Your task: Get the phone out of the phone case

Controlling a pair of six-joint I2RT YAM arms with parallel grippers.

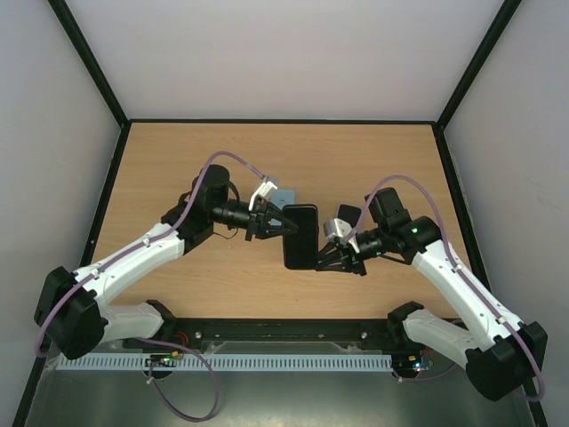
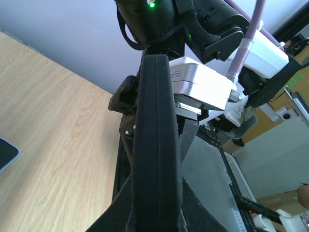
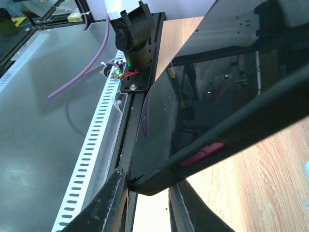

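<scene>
The table (image 1: pixel 222 160) is hemmed by a black frame, with pale walls (image 1: pixel 284 53) rising at the back and at both sides, and a black rail (image 1: pixel 284 336) plus a white slotted strip (image 1: pixel 267 362) running along its near edge. The widest stretch of bare wood lies behind the arms, toward the back wall. At the middle the room is tight, since both arms reach in from the near corners and meet there. The phone case (image 1: pixel 300 236) sits between them over the table's centre, well in from every edge, with its long side running near to far in the top view. The left hand (image 1: pixel 283 224) is clamped on the case's left long edge. The right hand (image 1: pixel 322 258) is at the near right corner, and its fingers (image 3: pixel 111 203) stand on either side of that corner, but I cannot tell whether they press it. A small dark slab (image 1: pixel 349 213) lies flat on the wood just beside the right wrist. The case is matt black with a rounded rim and a red side button (image 3: pixel 200 153). The phone (image 3: pixel 207 96) is still seated inside it — its glossy black screen mirrors the rig.
</scene>
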